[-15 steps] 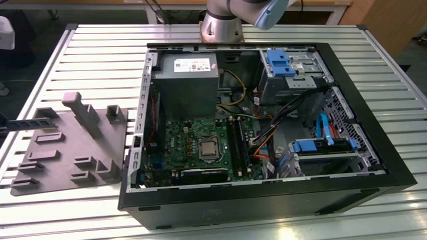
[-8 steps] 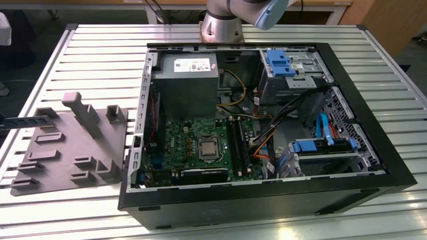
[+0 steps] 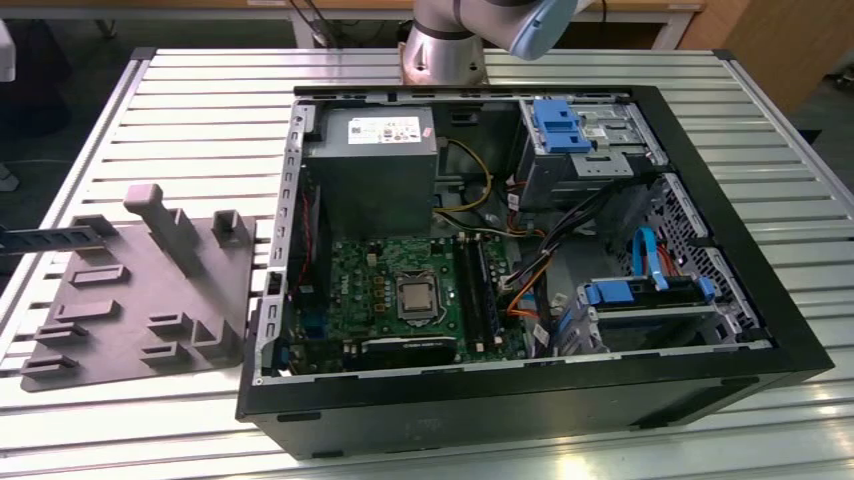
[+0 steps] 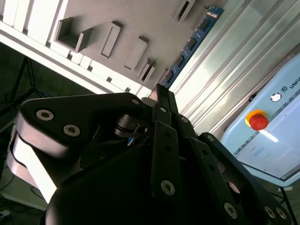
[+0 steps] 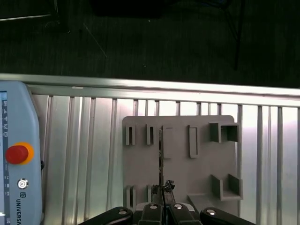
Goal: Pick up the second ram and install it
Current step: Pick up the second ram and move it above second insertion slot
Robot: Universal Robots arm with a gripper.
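Note:
The second ram [image 4: 192, 44] is a long narrow board with a row of dark chips. It sticks out from the tips of my gripper [image 4: 160, 91], which is shut on its near end. In the first wrist view the ram [image 5: 161, 154] shows edge-on as a thin dark line running from the gripper [image 5: 162, 190] across the grey tray [image 5: 197, 173]. In the exterior view the ram [image 3: 54, 238] hangs above the tray [image 3: 134, 300] at the exterior view's left edge, well away from the black memory sockets [image 3: 474, 290] on the motherboard.
The open computer case [image 3: 534, 400] lies on the slatted table, with cables, blue drive brackets [image 3: 561, 125] and a power supply [image 3: 367, 160] inside. The arm's base [image 3: 447, 45] stands behind the case. A teach pendant [image 5: 18, 154] with a red button lies on the table beside the tray.

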